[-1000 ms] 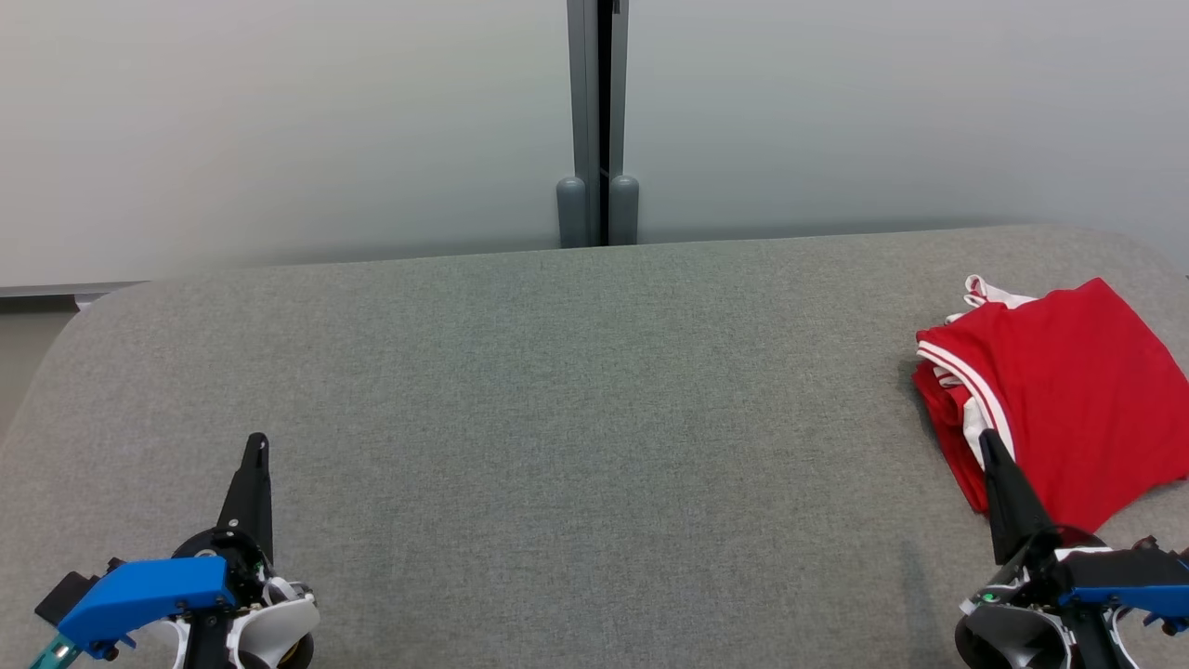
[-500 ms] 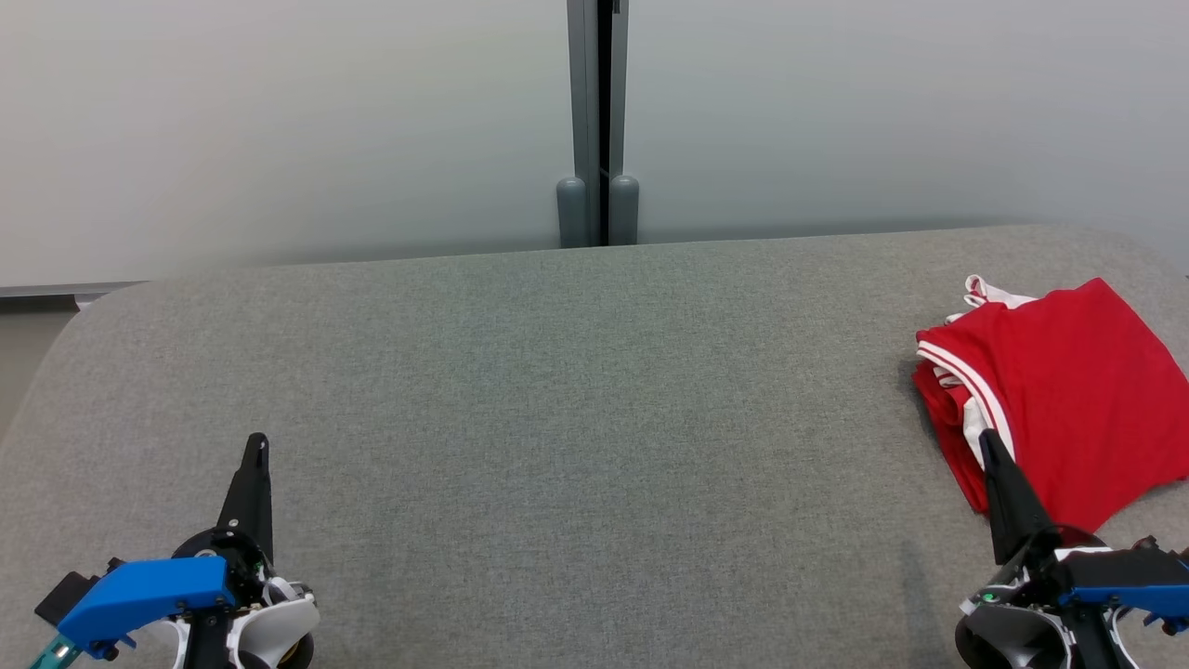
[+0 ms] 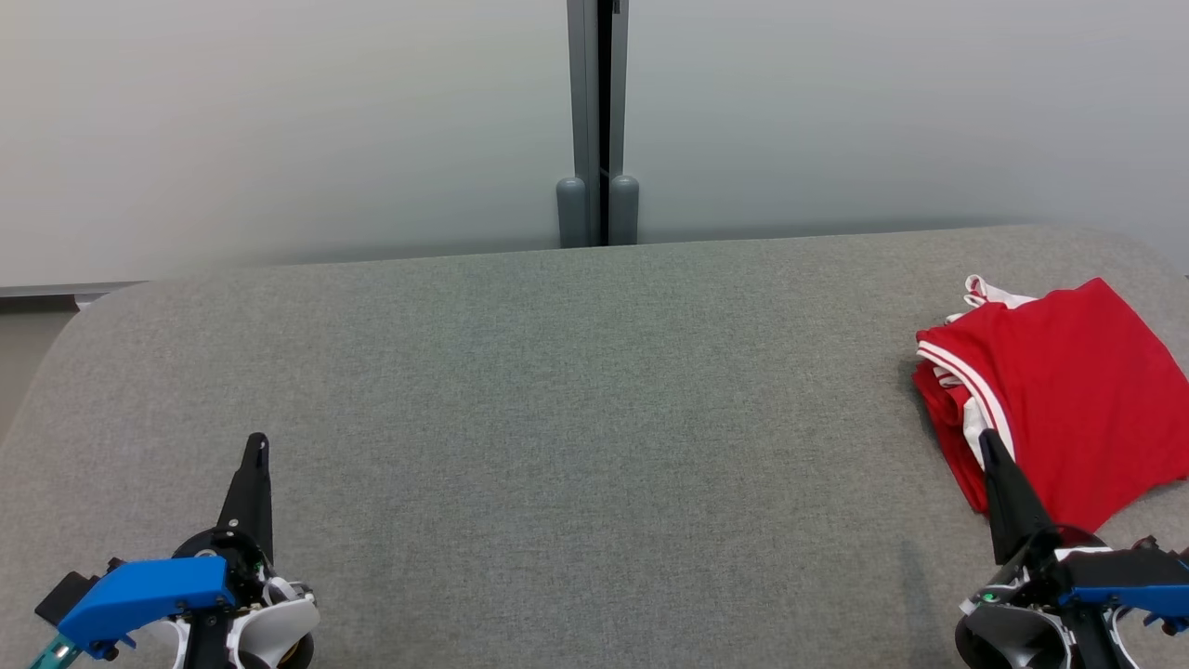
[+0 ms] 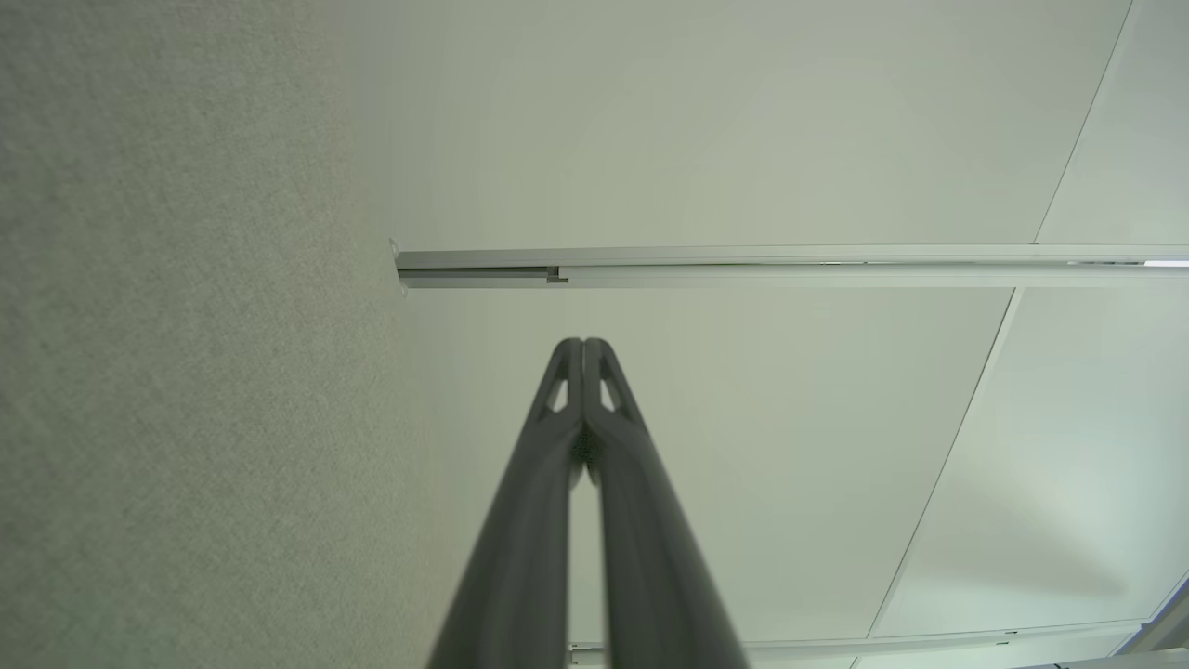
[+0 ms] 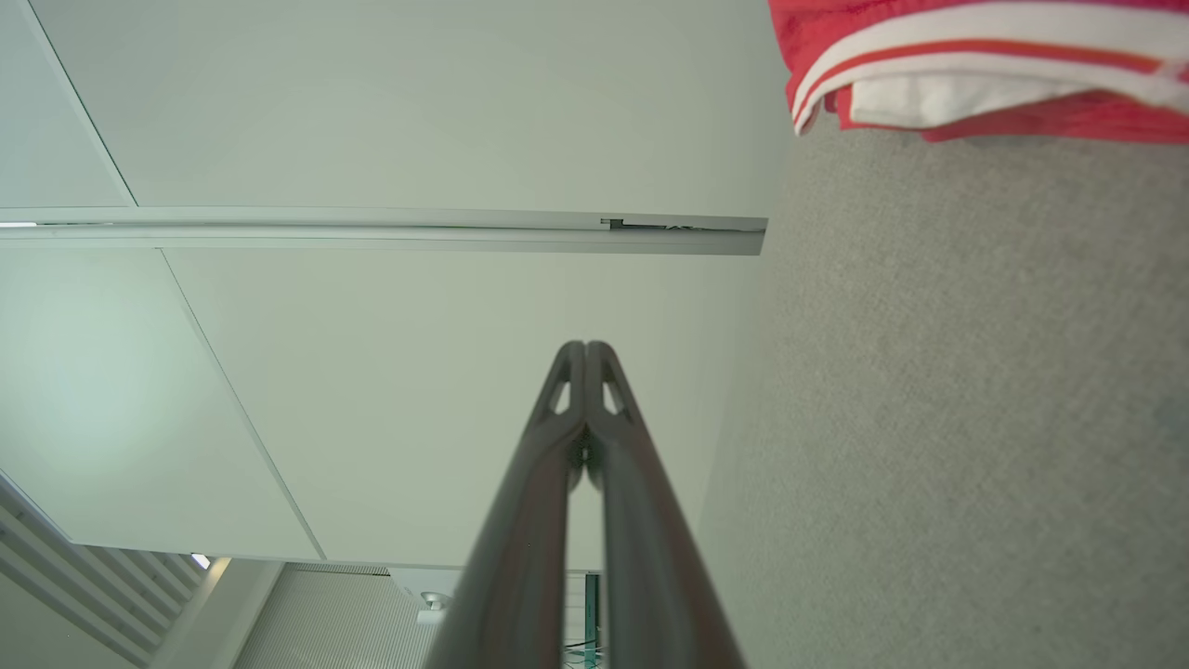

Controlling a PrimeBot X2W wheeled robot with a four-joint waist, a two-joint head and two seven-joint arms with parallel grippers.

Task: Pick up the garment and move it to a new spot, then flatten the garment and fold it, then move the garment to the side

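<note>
A red garment (image 3: 1068,390) with white stripe trim lies folded at the right end of the grey fabric table (image 3: 576,400); the right wrist view catches its striped edge (image 5: 975,65) at the top. My right gripper (image 3: 986,441) hovers at the lower right, shut and empty, its tip over the garment's near edge as seen from the head. The same shut fingers (image 5: 585,358) meet at their tips in the right wrist view. At the lower left my left gripper (image 3: 256,444) is shut and empty above bare table, fingertips (image 4: 582,353) pressed together.
A pale wall with a grey vertical post (image 3: 597,121) stands just behind the table's far edge. The table's corners are rounded, and floor shows past its left edge (image 3: 28,353). Open grey surface stretches between the two grippers.
</note>
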